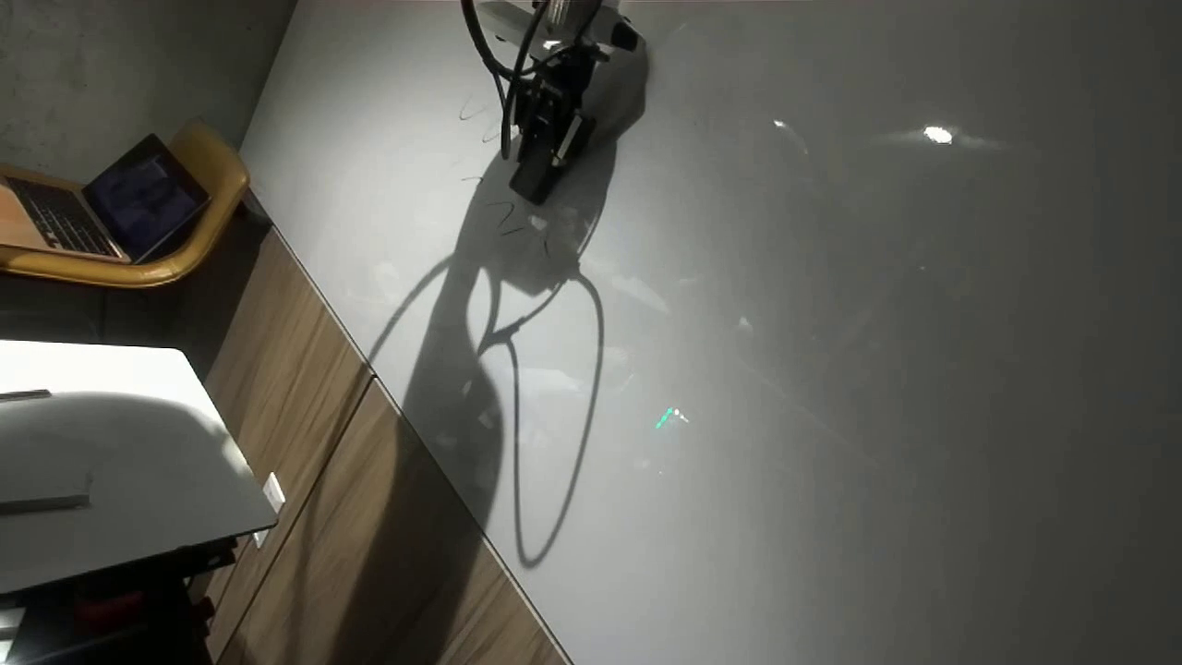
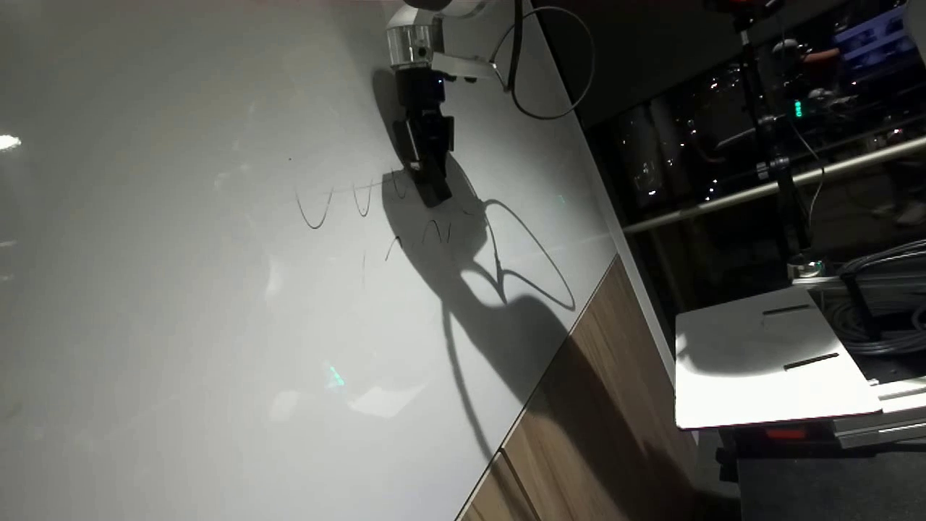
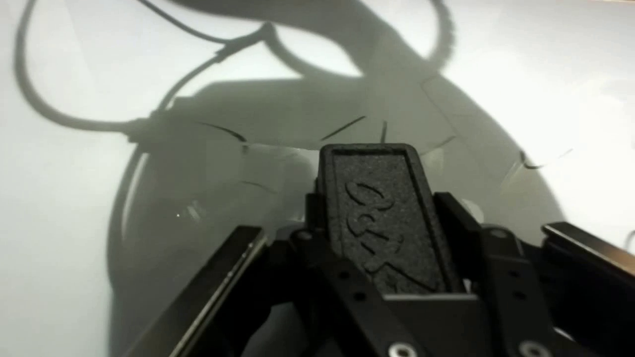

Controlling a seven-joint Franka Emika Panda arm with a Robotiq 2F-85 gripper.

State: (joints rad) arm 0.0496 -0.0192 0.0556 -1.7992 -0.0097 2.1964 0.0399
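A robot's gripper (image 3: pixel 381 213) is clenching a black block (image 3: pixel 392 223), likely an eraser, close to a pale board (image 1: pixel 877 369); whether the two are touching, the views are not making clear. The fingers (image 3: pixel 456 218) are pressing its left and right sides in the wrist view, presumably to keep it from twisting, and its far end is jutting past them, apparently so that the block rather than the fingers is facing the board. Raised lettering (image 3: pixel 369 196) is showing on the block's broad face. Dark strokes (image 2: pixel 315 227) are lying around it on the board, and a broad shadow (image 3: pixel 273 104) is covering several of them. A cable (image 2: pixel 516 51) is hanging from the arm (image 2: pixel 411 47) in a loop, probably slack to give the joints room. At left in an exterior view, a laptop (image 1: pixel 148 199) is resting unfolded on a yellow chair (image 1: pixel 217 171), while a white plate (image 1: pixel 102 369) is standing nearer, beside the wood panels (image 1: pixel 286 314) that are edging the board.
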